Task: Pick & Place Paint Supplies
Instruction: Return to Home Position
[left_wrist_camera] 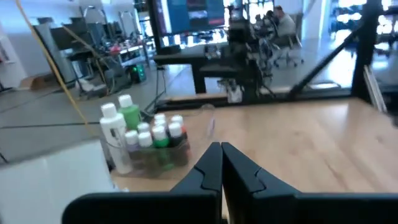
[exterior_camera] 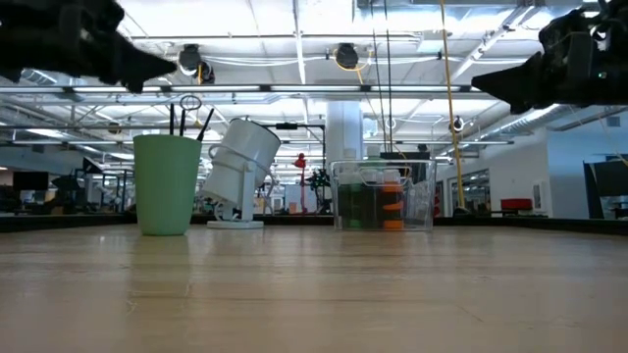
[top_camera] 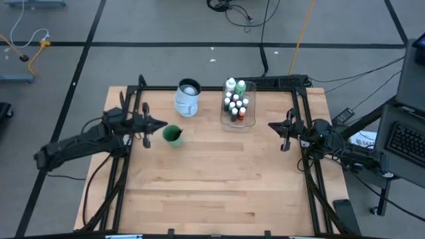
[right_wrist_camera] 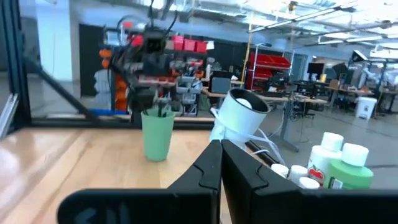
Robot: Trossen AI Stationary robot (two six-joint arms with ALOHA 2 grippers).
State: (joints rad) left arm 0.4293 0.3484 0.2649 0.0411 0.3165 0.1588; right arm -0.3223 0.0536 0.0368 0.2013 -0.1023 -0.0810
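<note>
High view: left pincer (top_camera: 158,125), pinched narrow and empty, hovers beside the green cup (top_camera: 172,135) holding brushes (exterior_camera: 186,120); paint bottles (top_camera: 236,103) stand gathered inside the clear tray (exterior_camera: 420,201); right pincer (top_camera: 273,125), likewise narrow, hangs clear, sorting seemingly done.

Both arms raised and folded, one per side, forearms approx. horiz. The left gripper (top_camera: 161,125) and right gripper (top_camera: 272,125) point inward at each other, well apart, fingers pressed together w/ nothing held.
</note>
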